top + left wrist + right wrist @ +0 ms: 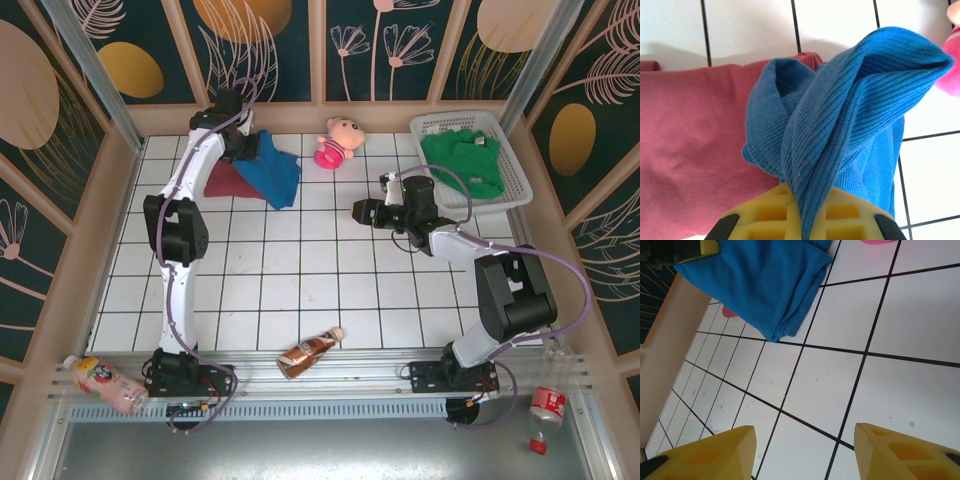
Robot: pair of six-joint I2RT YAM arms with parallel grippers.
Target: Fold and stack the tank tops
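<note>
Top external: high, behind arm bases at near edge, tilted down over whole tiled table [300, 270]. Left wrist: very close, aimed down at blue tank top [850, 115] and maroon tank top [690, 150], far left. Right wrist: low over mid-table tiles, faces obliquely left and far. All three views share blue tank top; top external and left wrist share maroon tank top.

The table [300, 270] is a white tiled top with dark grout lines, walled on three sides. Near the far left corner lies a maroon tank top [225, 181], flat on the tiles, and a blue tank top [278, 175] overlaps its right side and spreads onto the tiles beside it. A pink doll [338, 142] sits by the middle of the far edge. A white basket [522, 178] rests in the far right corner. A brown bottle [310, 350] lies on its side at the near edge.
</note>
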